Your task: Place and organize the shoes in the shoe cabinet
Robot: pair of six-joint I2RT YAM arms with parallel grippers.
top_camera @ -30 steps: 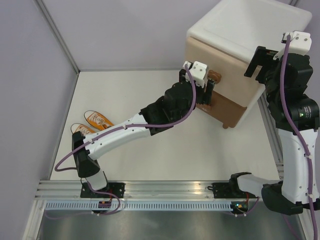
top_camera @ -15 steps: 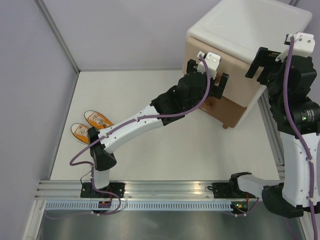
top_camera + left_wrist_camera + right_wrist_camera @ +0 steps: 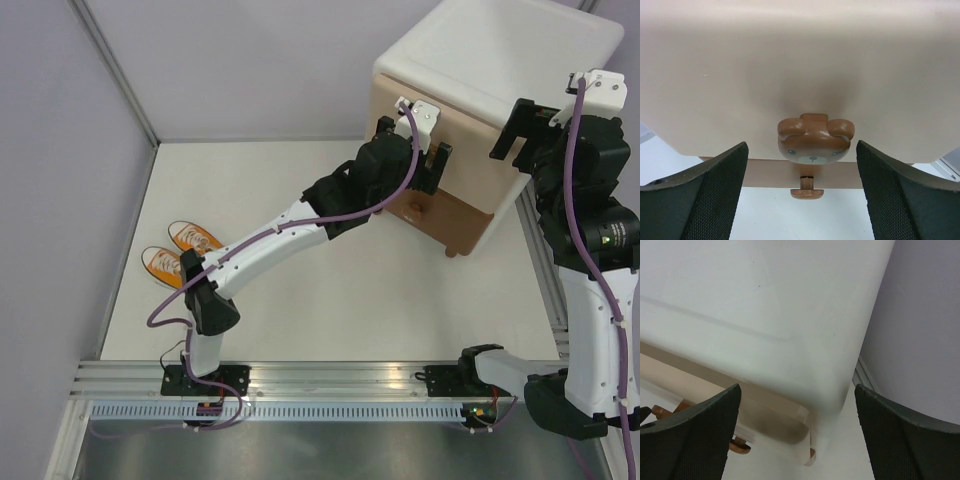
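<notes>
At the bench's (image 3: 400,300) back right stands the boxy white shoe cabinet (image 3: 500,50). Left fingers (image 3: 705,195) gape, released, flanking its beige drawer's brown bear-head knob (image 3: 815,142); right fingers (image 3: 690,435) spread, empty. Orange canvas sneakers (image 3: 185,252) lie far left.

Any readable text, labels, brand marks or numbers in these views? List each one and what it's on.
No readable text in any view.
Orange sneakers: any print is too small to tell.
Shoe cabinet: plain surfaces, no lettering.
Bear-head knob: a face only, no words.
</notes>
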